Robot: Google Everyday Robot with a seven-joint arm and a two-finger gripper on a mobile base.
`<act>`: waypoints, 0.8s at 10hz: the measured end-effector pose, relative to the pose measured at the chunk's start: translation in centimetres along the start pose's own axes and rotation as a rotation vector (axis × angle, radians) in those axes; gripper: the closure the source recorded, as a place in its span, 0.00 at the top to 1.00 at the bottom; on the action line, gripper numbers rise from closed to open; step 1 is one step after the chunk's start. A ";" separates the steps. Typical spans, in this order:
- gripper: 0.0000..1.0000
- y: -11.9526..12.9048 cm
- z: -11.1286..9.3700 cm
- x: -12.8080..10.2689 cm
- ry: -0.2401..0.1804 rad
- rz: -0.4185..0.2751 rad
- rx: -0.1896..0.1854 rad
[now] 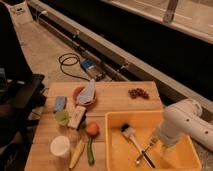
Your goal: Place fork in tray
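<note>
The yellow tray sits on the right front part of the wooden table. Inside it the slim silvery fork lies flat, tines pointing toward the arm. A white-handled brush with a dark straight end lies crossing the fork. My white arm reaches in from the right, and my gripper hangs low over the tray's right half, just right of the fork's tines. It stands open with nothing in it, and the arm's bulk partly hides it.
Left of the tray are an orange-brown bowl holding a pale cloth, a blue sponge, a green cup, an orange fruit, a white cup and a green vegetable. A dark cluster lies at the back.
</note>
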 end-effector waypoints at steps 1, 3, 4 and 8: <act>0.65 -0.5 1.4 0.3 -0.004 0.006 0.000; 0.65 -1.6 3.8 1.1 -0.011 0.025 0.009; 0.65 -2.3 4.2 1.5 -0.012 0.032 0.014; 0.65 -3.3 5.9 2.4 -0.024 0.045 -0.002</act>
